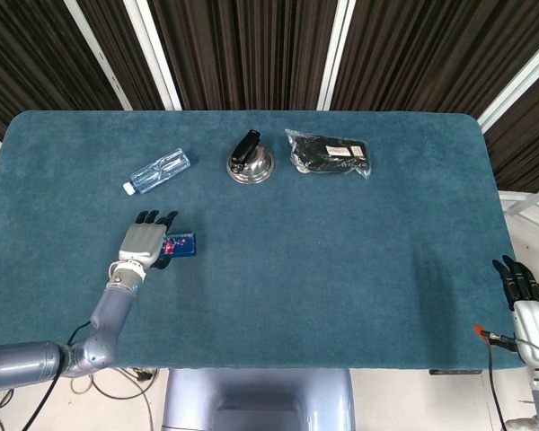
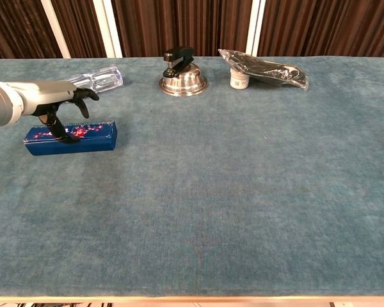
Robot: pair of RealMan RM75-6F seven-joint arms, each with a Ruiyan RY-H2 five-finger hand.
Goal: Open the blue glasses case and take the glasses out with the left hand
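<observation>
- Blue glasses case (image 2: 70,137): lying flat on the desk (image 1: 341,269) at roughly 9 o'clock from desk centre, lid closed, long axis across the chest view.
- Left robot hand (image 2: 63,109): poised over the left part of the case, fingers spread and curled downward; one fingertip at or just touching the lid, contact not resolvable. Nothing held.
- Right robot hand (image 1: 524,289): parked off the desk edge at about 4 o'clock, fingers straight and loosely apart, holding nothing.
- Handling estimate for the case: rigid shell, light, likely to slide on the cloth if pushed sideways. Smooth printed lid, possibly slippery under fingertips.
- Recommended hold: thumb on the front long edge at the seam, fingers bearing down on the lid near the back edge to stop sliding; lift at the seam. Hinge side cannot be told from these views.
- Glasses inside not visible; presumed fragile, to be taken by the frame, not the lenses.
- Elsewhere: plastic bottle (image 1: 158,170) at 11 o'clock, stapler on a metal bowl (image 1: 250,160) at 12 o'clock, bagged dark item (image 1: 330,154) at 1 o'clock, all well apart from the case.
</observation>
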